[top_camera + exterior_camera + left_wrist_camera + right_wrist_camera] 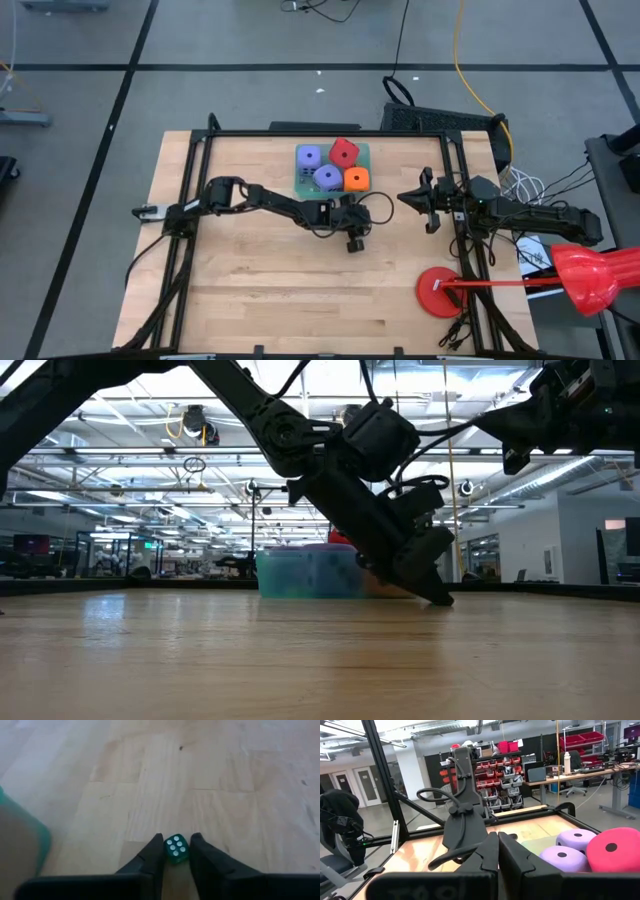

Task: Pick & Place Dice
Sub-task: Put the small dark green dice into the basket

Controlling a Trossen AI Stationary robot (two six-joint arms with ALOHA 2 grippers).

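Observation:
Four soft cubes lie together in a green tray (302,186) at the table's far middle: two purple-blue (310,157) (327,178), one red (344,152), one orange (356,180). My left gripper (355,243) is down at the table just near of the tray, slanting down in the low view (438,596). It is shut on a small green die with white pips (175,848). My right gripper (425,205) hangs above the table to the right of the tray, shut and empty (498,851). Its wrist view shows the purple-blue cubes (562,857) and the red cube (612,849). My left gripper pinches the small green die by two opposite sides (167,851) between its two fingertips (156,847), only at their free ends. The fingers slant down toward the table. The six-pip face points up at the camera. The fingertips reach the tabletop (445,600).
A black frame (190,180) runs along the table's left, far and right sides. A red disc on a stem (440,292) and a red moulded piece (590,275) sit at the near right. Bare wood (270,290) lies near of the grippers.

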